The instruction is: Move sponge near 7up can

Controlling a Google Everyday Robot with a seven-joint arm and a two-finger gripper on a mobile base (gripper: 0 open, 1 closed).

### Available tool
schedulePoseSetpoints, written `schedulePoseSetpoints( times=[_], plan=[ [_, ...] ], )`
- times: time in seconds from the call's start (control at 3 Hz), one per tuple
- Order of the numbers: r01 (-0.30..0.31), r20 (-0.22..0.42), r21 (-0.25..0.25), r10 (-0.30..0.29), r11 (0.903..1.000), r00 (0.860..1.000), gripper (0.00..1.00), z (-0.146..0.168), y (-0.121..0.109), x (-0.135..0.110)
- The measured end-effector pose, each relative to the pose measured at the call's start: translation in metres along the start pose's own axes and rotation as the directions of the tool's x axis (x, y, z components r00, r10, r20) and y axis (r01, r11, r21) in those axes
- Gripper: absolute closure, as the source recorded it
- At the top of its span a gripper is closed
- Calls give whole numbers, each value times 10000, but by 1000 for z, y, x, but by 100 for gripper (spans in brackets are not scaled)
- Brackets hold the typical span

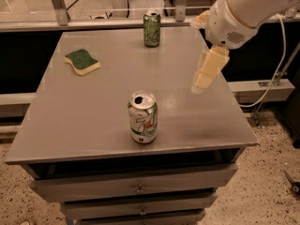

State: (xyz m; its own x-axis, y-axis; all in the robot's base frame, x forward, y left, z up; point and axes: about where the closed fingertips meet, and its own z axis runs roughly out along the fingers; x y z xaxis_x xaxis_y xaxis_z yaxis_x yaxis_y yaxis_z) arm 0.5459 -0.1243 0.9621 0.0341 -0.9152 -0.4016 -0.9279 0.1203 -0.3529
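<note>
The sponge, dark green on top with a pale yellow body, lies flat at the table's left rear. The 7up can, silver-white with a green logo and an open top, stands upright near the front middle of the table. My gripper hangs above the table's right side, right of and behind the 7up can and far from the sponge. It is open and empty, with one pale finger pointing down.
A darker green can stands upright at the table's rear edge. The grey table has drawers under its front edge. A rail and a glass partition run behind it. A white cable hangs at the right.
</note>
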Motion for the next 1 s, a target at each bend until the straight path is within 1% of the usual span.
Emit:
schedulePoseSetpoints(
  times=[0.33, 0.67, 1.0],
  plan=[
    [286, 1520, 207, -314, 9994, 9879, 0, 31, -26, -52],
    [292, 1841, 302, -342, 9991, 9823, 0, 36, -31, -64],
    [293, 1841, 301, -343, 9991, 9823, 0, 36, -31, -64]
  ],
)
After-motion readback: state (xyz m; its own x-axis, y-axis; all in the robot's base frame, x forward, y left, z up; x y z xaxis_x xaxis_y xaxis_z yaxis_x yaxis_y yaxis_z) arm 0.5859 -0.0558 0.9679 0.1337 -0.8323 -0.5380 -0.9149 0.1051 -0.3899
